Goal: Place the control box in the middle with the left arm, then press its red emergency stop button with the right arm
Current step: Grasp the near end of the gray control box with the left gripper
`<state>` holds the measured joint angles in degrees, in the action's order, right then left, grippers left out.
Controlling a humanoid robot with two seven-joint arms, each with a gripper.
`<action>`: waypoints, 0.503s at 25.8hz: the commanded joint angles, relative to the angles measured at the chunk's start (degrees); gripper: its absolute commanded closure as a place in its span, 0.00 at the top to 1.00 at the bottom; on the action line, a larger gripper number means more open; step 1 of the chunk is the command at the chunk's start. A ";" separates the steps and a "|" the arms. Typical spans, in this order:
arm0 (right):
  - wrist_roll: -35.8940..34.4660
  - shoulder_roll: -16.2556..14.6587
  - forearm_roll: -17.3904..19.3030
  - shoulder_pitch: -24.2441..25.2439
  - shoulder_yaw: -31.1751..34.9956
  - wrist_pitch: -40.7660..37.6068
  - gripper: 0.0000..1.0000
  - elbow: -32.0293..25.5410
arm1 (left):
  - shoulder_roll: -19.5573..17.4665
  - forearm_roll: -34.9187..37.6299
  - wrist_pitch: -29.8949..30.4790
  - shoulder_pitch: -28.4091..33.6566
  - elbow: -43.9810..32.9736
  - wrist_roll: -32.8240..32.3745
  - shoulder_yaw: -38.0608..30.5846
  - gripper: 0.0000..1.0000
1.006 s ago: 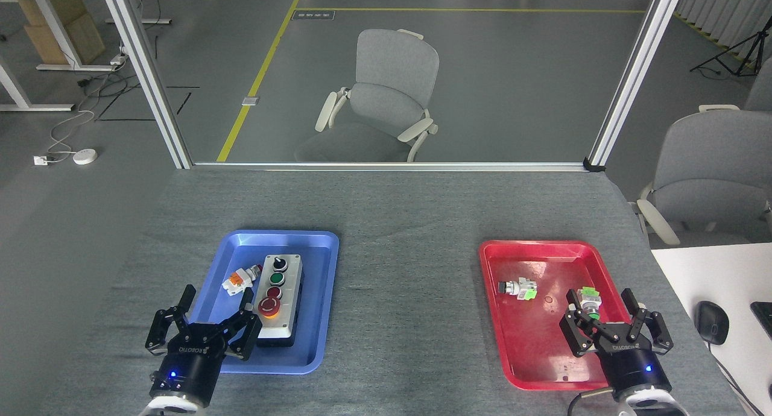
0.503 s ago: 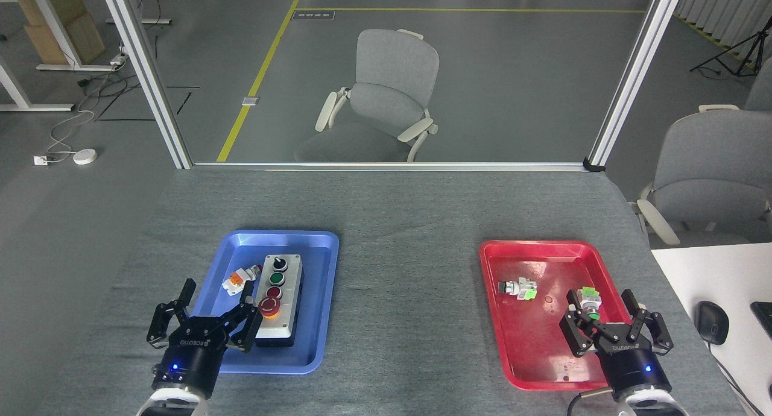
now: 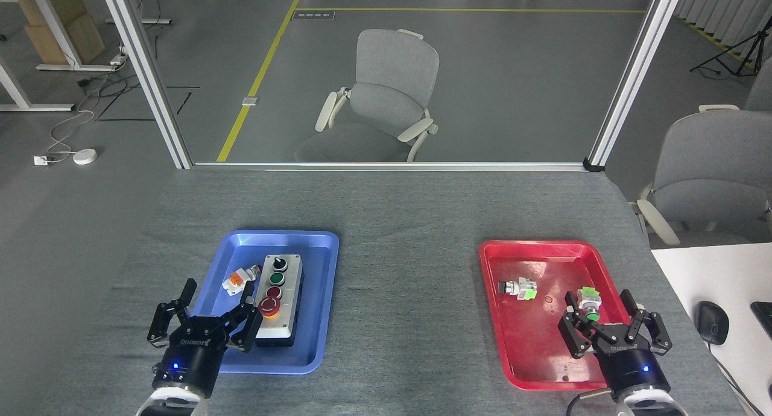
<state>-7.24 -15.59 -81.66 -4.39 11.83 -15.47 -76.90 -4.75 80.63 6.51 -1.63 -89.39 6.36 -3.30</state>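
Note:
The control box (image 3: 277, 299), light grey on a black base, lies lengthwise in the blue tray (image 3: 323, 295). Its row runs from a black knob at the far end, through a green and a small red button, to the red emergency stop button (image 3: 269, 307) at the near end. My left gripper (image 3: 218, 292) stands open at the tray's near left side, its right finger just left of the box's near end. Over the near part of the red tray (image 3: 537, 349), my right gripper (image 3: 598, 298) is open and holds nothing. The middle (image 3: 407, 310) is bare grey cloth between the trays.
A loose orange-and-white push-button part (image 3: 237, 280) lies in the blue tray left of the box. Two small button parts (image 3: 517, 288) (image 3: 588, 301) lie in the red tray. A white desk with a mouse (image 3: 711, 322) adjoins the table at the right.
My left gripper has barely moved at the blue tray's near left side, staying open. The right gripper has stayed in place. The box has not moved.

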 commanded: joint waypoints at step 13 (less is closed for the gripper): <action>-0.14 0.12 0.10 0.00 -0.05 0.18 0.99 0.18 | 0.27 0.32 0.08 0.32 3.00 2.08 0.22 0.99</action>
<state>-7.38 -15.55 -81.61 -4.39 11.78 -15.29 -76.79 -4.67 80.68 6.79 -1.10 -88.35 8.33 -3.22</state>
